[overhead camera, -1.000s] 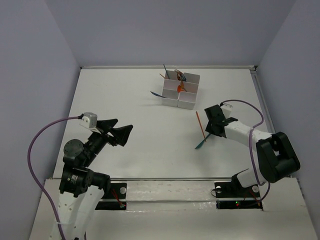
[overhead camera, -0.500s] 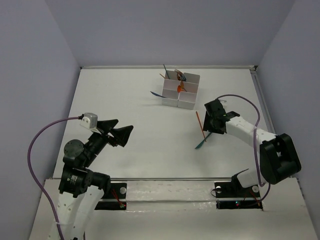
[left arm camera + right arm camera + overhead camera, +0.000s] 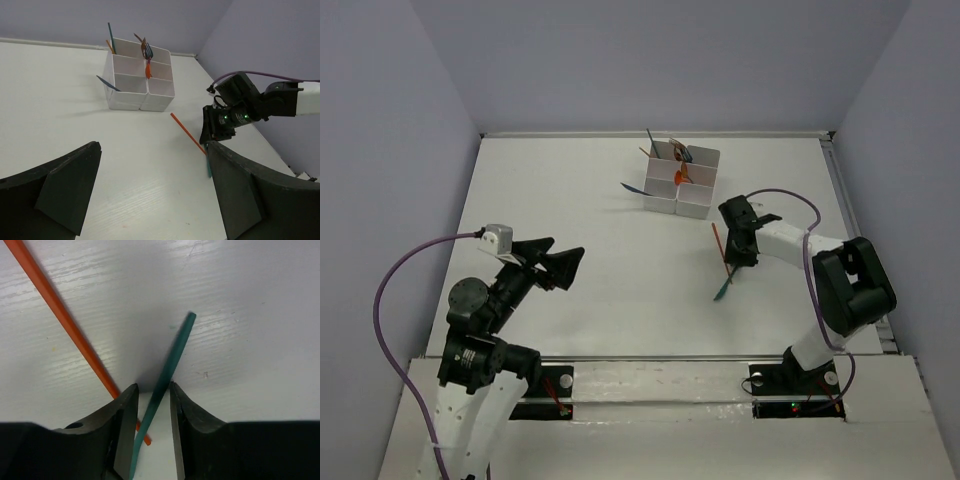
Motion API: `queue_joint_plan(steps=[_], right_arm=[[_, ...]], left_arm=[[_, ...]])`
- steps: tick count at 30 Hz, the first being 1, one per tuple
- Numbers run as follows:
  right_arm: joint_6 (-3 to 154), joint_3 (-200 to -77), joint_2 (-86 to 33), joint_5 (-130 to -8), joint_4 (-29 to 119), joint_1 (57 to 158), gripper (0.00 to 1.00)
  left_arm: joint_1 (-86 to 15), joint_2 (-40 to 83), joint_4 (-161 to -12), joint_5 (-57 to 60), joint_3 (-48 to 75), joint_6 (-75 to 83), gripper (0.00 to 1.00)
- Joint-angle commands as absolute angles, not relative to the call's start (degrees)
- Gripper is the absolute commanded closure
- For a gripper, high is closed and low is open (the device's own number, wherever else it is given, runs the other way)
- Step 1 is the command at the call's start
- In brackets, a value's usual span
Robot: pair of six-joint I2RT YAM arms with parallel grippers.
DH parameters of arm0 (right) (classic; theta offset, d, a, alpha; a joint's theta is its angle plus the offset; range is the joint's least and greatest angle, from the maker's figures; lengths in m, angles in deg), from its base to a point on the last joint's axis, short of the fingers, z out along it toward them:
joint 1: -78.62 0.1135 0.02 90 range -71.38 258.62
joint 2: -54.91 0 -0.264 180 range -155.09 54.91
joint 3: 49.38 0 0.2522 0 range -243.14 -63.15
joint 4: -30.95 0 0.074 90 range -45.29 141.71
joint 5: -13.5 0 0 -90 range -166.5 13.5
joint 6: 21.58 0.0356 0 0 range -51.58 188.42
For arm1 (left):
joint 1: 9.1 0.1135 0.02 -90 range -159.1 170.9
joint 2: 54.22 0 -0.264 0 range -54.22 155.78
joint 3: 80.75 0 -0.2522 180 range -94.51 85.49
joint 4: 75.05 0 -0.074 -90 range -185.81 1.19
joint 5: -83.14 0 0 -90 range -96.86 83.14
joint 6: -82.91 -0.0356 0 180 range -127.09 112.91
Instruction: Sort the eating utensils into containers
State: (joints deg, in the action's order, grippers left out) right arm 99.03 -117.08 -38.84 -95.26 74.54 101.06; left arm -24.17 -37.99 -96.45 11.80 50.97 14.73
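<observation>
**Mia:** Are all the forks and spoons put away?

**Ben:** Not yet. The standing utensils (image 3: 678,152) poke up out of the far boxes of the white containers (image 3: 695,207). A blue utensil (image 3: 633,187) sticks out at the left side. I cannot tell if it is in a box or only leaning on it.

**Mia:** What is left?

**Ben:** Two lie on the table (image 3: 570,200), to the right of the containers and nearer to us. The orange utensil (image 3: 65,320) and the teal utensil (image 3: 170,362) cross each other there.

**Mia:** Is an arm getting one?

**Ben:** The right gripper (image 3: 152,386) is down over the teal one. Its fingers are a little apart, one on each side of the stick, not squeezing it. The left gripper (image 3: 563,262) is wide open with nothing in it, up over the near left of the table.

**Mia:** So nearly done?

**Ben:** I think so. Two more to drop in.
</observation>
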Motion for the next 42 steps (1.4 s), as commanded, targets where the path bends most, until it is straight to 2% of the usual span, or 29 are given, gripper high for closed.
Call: queue_joint_plan(steps=[1,2,9,14,18,20,22,25,30,35,39,42], right_arm=[[100.9,-118.3,-41.6,-93.5,73.1,100.7,0.68],[101.3,-118.1,-41.6,-93.5,72.7,100.7,0.75],[103.1,-116.1,-38.3,-95.5,69.7,100.7,0.93],[103.7,-114.4,-29.4,-94.2,66.2,100.7,0.93],[105.7,-111.8,-17.1,-90.0,60.9,104.0,0.93],[107.5,-112.2,-14.9,-89.6,58.6,106.3,0.93],[108.5,-113.2,-13.8,-89.8,56.3,108.7,0.93],[110.7,-115.3,-14.9,-89.4,52.7,114.3,0.93],[113.7,-116.1,-17.9,-90.1,44.5,120.6,0.93],[115.8,-116.9,-20.8,-88.8,37.1,124.0,0.93],[116.1,-116.6,-21.9,-89.0,34.4,125.7,0.93],[116.0,-116.5,-22.7,-88.5,34.2,127.0,0.93]], left_arm=[[-24.6,-37.2,-94.1,11.4,51.0,15.6,0.01],[-24.6,-36.7,-94.0,11.7,50.9,15.4,0.01],[-24.6,-31.5,-92.8,18.6,50.9,14.7,0.01],[-24.6,-29.1,-90.2,23.1,51.5,15.6,0.01],[-24.6,-27.5,-84.7,28.8,54.3,21.2,0.36],[-24.6,-25.6,-78.9,31.4,57.2,25.9,0.44],[-25.7,-24.2,-75.6,31.8,58.7,27.8,0.44],[-27.5,-22.1,-74.8,29.5,60.0,28.4,0.41],[-34.3,-19.7,-68.4,24.3,62.0,32.7,0.42],[-46.9,-9.3,-66.2,10.3,60.5,30.7,0.43],[-52.1,-1.5,-64.6,3.4,58.5,29.2,0.44],[-54.5,2.5,-64.7,-4.9,56.4,27.6,0.49]])
